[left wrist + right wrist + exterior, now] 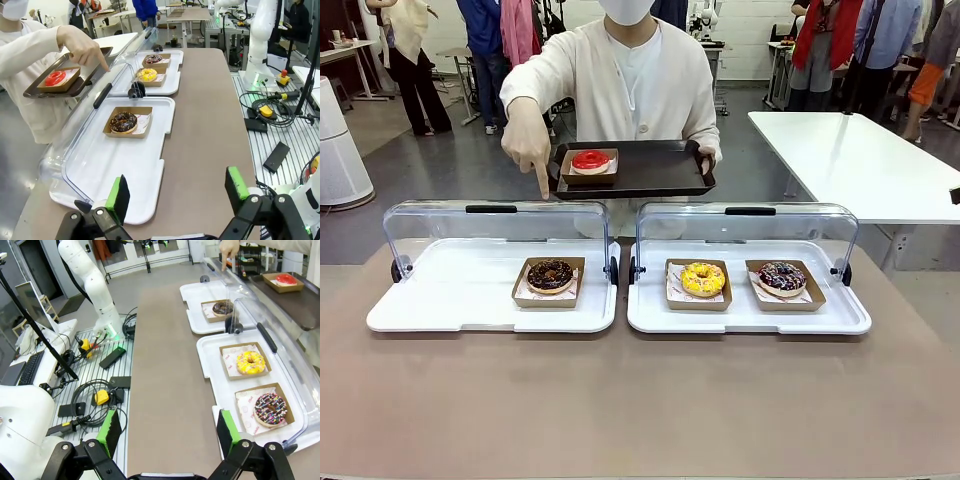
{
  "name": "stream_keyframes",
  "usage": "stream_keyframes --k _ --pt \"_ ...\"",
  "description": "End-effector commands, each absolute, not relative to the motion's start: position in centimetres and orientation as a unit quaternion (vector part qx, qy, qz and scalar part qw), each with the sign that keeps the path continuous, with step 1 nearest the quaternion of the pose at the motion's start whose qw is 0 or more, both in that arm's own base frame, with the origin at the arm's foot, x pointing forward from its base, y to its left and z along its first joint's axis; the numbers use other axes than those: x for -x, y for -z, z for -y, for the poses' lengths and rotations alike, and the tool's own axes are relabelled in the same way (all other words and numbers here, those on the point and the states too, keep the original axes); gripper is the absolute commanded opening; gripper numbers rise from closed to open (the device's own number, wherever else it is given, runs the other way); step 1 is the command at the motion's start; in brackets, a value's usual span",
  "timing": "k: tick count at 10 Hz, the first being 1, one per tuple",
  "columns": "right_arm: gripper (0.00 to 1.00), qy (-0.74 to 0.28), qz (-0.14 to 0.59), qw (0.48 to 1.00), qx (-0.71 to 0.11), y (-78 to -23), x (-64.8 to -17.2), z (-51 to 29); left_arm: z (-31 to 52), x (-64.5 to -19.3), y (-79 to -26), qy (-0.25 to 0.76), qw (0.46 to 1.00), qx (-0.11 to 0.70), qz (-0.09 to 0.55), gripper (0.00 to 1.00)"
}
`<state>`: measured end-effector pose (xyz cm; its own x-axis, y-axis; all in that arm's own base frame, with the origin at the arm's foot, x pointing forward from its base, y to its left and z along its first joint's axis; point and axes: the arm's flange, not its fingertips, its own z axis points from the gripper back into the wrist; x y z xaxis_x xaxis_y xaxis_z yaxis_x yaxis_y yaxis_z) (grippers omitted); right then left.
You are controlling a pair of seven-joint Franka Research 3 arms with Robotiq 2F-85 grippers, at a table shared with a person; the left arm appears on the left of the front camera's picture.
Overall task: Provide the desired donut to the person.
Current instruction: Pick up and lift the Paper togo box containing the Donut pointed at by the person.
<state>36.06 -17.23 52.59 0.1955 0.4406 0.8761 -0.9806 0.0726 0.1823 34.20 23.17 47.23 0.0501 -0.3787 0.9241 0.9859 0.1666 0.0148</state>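
Chocolate donut (550, 275) in a card tray (523, 296), lying inside the left case (420, 315), a white base with its clear lid (430, 225) raised at the far side. The donut sits toward the end of the left case that meets the right case (750, 318), and nothing touches it.

Right case: just beside the left case on the brown bench (640, 410), lid also raised. It holds a yellow donut (703, 279), the nearer of its two to the left case, and a sprinkled donut (782, 277) farther from it, each in its own card tray.

Person (635, 80): stands beyond the left case at the far side of the bench and holds a dark tray (660, 172) above and behind the gap between the left case and its neighbour. A red donut (590, 160) rests on the end of this tray nearer the left case. The person's forefinger (542, 185) points straight down, its tip just over the top edge of the left case's lid.

Left hand (177, 192): green pads spread wide, gripping nothing, off the outer end of the left case and apart from the donut.

Right hand (167, 431): pads likewise wide and empty, past the right case on the side away from the left case.
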Motion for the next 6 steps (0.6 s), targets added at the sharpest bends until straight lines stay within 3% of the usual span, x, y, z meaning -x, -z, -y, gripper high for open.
stream_keyframes --k 1,5,6 --pt "1.0 -0.544 0.331 0.651 -0.413 -52.6 -36.0 17.1 -23.2 -34.0 -47.0 0.54 0.634 0.348 0.432 1.0" --pt "1.0 -0.544 0.331 0.651 -0.413 -52.6 -36.0 17.1 -23.2 -34.2 -47.2 0.54 0.632 0.354 0.429 1.0" --pt "1.0 -0.544 0.331 0.651 -0.413 -52.6 -36.0 17.1 -20.9 -34.4 -49.7 0.57 0.64 0.321 0.404 1.0"
